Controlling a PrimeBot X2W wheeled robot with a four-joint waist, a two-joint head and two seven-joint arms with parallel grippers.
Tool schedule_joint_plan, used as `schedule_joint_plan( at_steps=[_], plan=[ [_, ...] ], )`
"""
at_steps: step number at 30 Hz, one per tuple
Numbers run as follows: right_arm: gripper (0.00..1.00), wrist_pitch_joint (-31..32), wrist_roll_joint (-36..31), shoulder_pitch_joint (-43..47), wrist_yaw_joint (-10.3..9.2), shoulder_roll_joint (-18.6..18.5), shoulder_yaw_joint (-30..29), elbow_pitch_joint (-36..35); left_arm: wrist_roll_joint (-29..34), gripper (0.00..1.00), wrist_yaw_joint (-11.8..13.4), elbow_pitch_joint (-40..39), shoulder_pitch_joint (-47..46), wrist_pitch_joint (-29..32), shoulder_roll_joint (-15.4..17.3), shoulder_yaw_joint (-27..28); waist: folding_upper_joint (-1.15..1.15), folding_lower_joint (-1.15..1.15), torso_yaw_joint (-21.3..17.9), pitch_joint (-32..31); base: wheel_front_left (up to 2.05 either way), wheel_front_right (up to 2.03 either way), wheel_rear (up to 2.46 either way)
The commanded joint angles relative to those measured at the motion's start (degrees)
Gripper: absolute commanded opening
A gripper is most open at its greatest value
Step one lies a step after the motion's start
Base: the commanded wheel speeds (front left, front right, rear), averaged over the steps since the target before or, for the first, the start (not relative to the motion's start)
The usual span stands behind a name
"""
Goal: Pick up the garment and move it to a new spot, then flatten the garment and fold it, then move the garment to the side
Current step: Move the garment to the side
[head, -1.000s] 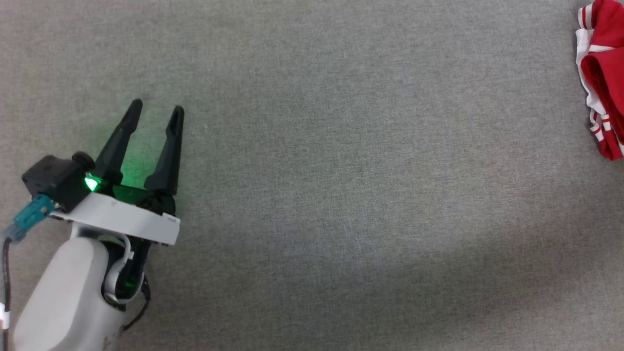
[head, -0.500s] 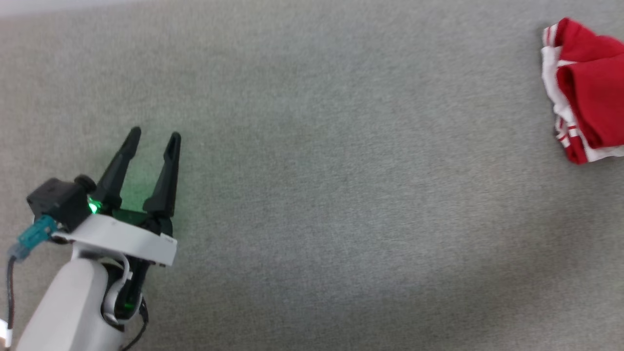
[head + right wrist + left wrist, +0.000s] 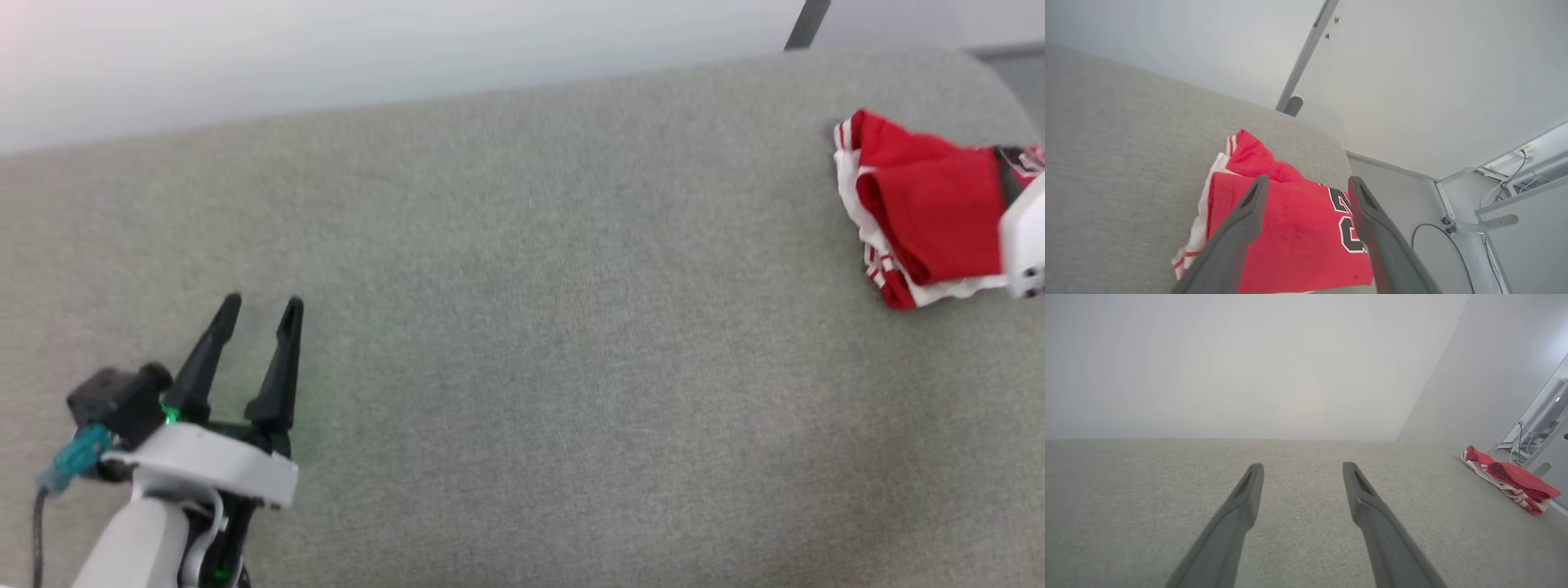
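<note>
The jersey (image 3: 1290,237) lies folded at the far right corner of the grey pad (image 3: 522,286), with black, white-edged digits facing up and a "2" legible. The right gripper (image 3: 1306,181) points at it, fingers spread and empty. The left gripper (image 3: 264,302), also spread, is well apart.

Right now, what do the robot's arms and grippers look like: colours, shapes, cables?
The left gripper has two long, tapered black fingers on a white wrist plate, with a green light, a black camera box, a teal plug and a grey cable. Its forearm is white. The right gripper has the same dark tapered fingers.
</note>
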Motion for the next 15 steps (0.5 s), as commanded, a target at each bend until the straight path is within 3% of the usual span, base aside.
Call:
schedule_joint_plan(
  at_steps=[1,15],
  plan=[
    [1.00,-1.6,1.6,1.9,-0.07,1.0,0.0,-0.8,0.3,1.00,-0.2,0.3,1.8,0.0,-0.2,0.5,0.00,0.00,1.4,-4.5,0.00,0.00,0.00],
    [1.00,-9.9,8.3,13.8,-0.07,4.1,1.7,-7.2,2.4,1.00,-0.1,0.1,10.0,0.0,-1.2,4.7,0.00,0.00,8.1,-13.2,0.00,0.00,0.00]
  ],
)
